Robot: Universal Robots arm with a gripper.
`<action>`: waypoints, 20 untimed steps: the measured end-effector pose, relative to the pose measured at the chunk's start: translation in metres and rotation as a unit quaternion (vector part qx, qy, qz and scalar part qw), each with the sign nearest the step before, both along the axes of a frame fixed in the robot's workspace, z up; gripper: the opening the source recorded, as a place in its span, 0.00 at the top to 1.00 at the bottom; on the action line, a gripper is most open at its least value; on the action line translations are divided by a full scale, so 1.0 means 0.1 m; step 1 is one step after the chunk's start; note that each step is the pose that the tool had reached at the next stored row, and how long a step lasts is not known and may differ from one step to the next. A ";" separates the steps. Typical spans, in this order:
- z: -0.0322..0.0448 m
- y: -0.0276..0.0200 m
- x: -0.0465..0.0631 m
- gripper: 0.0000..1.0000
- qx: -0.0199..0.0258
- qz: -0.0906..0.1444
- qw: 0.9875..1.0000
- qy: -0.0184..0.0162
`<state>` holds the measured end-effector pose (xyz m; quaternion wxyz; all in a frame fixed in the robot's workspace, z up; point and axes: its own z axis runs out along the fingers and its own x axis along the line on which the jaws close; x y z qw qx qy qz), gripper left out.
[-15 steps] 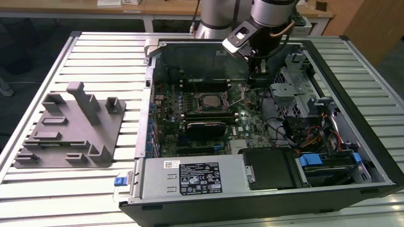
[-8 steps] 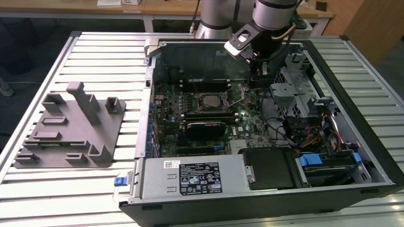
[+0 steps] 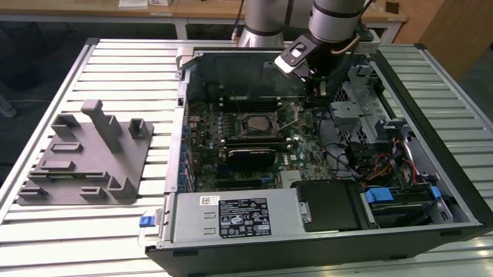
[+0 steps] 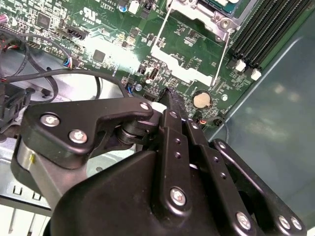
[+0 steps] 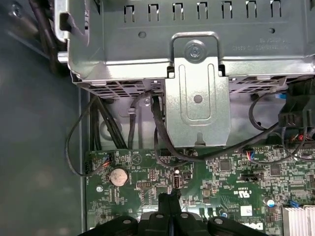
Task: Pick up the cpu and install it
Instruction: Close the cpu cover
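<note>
exterior view, item list.

1. table (image 3: 115, 63): pale metal, ribbed in long parallel slats.
2. fixture tray (image 3: 85, 167): matte grey plastic, a stepped slab with square posts and low blocks, at the exterior view's left, well apart from the case.
3. computer case (image 3: 308, 254): black shell lying open, filling the middle and the exterior view's right.
4. power supply (image 3: 239, 216): plain grey sheet-metal box with a dark label, at the lower middle of the frame.
5. motherboard (image 3: 231, 133): green, densely studded with small parts. both wrist views give it close (image 4: 98, 29) (image 5: 221, 177).
6. cpu (image 3: 257, 123): small flat grey square, apparently lying inside the metal socket frame at the middle of the board, apart from the claw.
7. gripper (image 3: 314, 99): black, jointed links with bright screw heads, hanging from a silver arm toward the exterior view's right of the socket. its fingers meet tip to tip in both wrist views (image 4: 172, 96) (image 5: 170, 196), with nothing seen between them, just above the board.
8. coin cell (image 5: 118, 176): round, dull silver disc, near the fingertips. also in the second wrist view (image 4: 201, 99).
9. bracket (image 5: 198, 93): stamped silver steel, rounded corners, slotted and riveted.
10. cables (image 5: 157, 128): thin, black, looping beside the bracket.
</note>
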<state>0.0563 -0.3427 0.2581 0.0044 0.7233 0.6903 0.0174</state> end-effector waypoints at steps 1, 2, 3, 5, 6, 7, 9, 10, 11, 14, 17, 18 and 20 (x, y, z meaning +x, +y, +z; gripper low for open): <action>-0.015 0.000 0.00 0.89 0.000 0.000 1.000 0.000; -0.028 0.000 0.00 0.89 0.000 0.000 1.000 0.000; -0.041 0.000 0.00 0.89 0.000 0.000 1.000 0.000; -0.067 0.001 0.00 0.89 0.000 0.000 1.000 0.000; -0.082 0.001 0.00 0.89 0.000 0.000 1.000 0.000; -0.098 0.002 0.00 0.89 0.000 0.000 1.000 0.000; -0.126 0.003 0.00 0.89 0.000 0.001 1.000 0.000; -0.138 0.005 0.00 0.89 0.000 0.001 1.000 0.000; -0.149 0.007 0.00 0.89 0.000 0.002 1.000 0.000; -0.181 0.010 0.00 0.89 0.000 0.004 1.000 0.000; -0.201 0.016 0.00 0.89 0.000 0.004 1.000 0.000; -0.203 0.019 0.00 0.89 0.000 0.004 1.000 0.000; -0.205 0.022 -0.01 0.89 0.000 0.004 1.000 0.000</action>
